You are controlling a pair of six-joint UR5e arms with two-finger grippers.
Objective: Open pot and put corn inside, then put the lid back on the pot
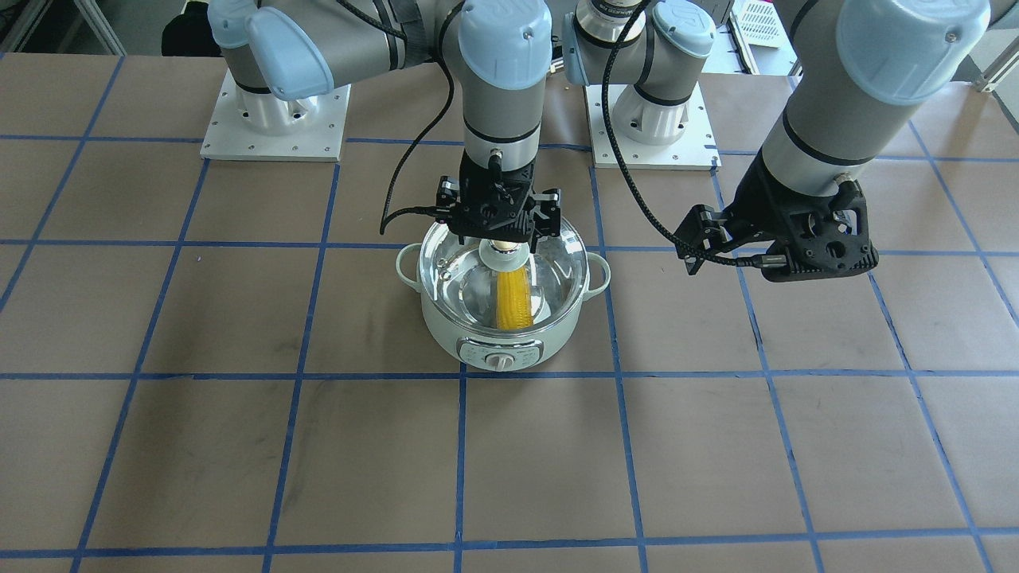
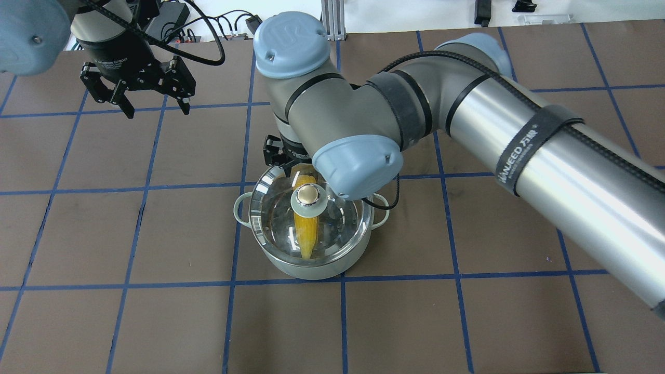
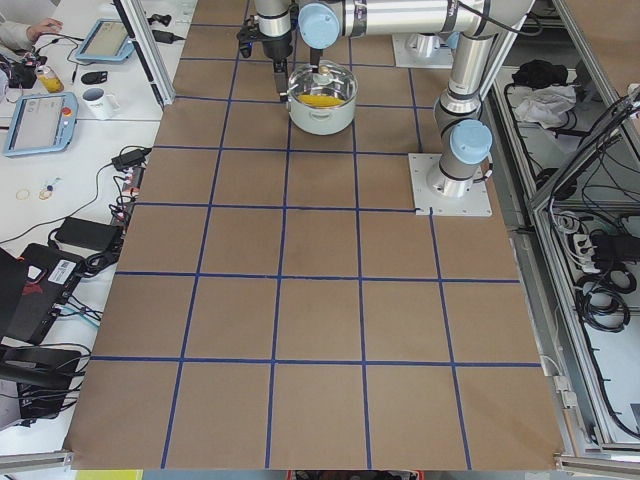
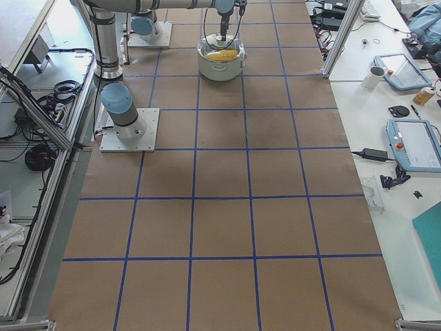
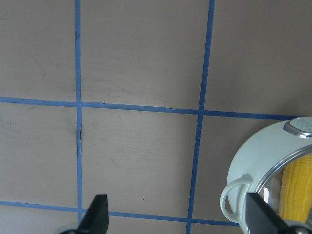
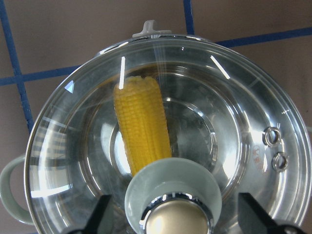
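1. Closest to the right wrist lens is the shiny gold-metallic knob (image 6: 175,222). It sits on a pale green base at the centre of the round clear glass lid (image 6: 229,112) with its thin metal rim.
2. That knob lies straight below the right end effector (image 6: 175,207). Its two dark fingers (image 6: 97,219) stand wide apart, one on either side of the knob, and seem to touch neither the knob nor the glass.
3. Lid and round pale mint-green electric pot (image 1: 442,330) look concentric, rim on rim, so I judge the lid to be seated. The pot stands about midway between the robot-side edge and the operators' edge of the brown gridded surface (image 2: 467,311).
4. Under the glass, the bright yellow ear of corn (image 6: 141,122) lies on the steel bottom. Its long axis runs from the robot-side edge toward the operators' edge, with the tapered end toward the robot.
5. Of the two arms, the right is by far the nearer. With the knob centred in its gap, the likely remaining move is a straight lift away. A sideways drift could catch the knob and drag the lid off.
6. Well apart from the pot, toward the operators' edge, the left end effector (image 2: 156,111) hangs over bare surface, its fingers spread with nothing between them. The pot's loop handle (image 5: 224,197) and parts of its wall, lid and corn show in that wrist view.
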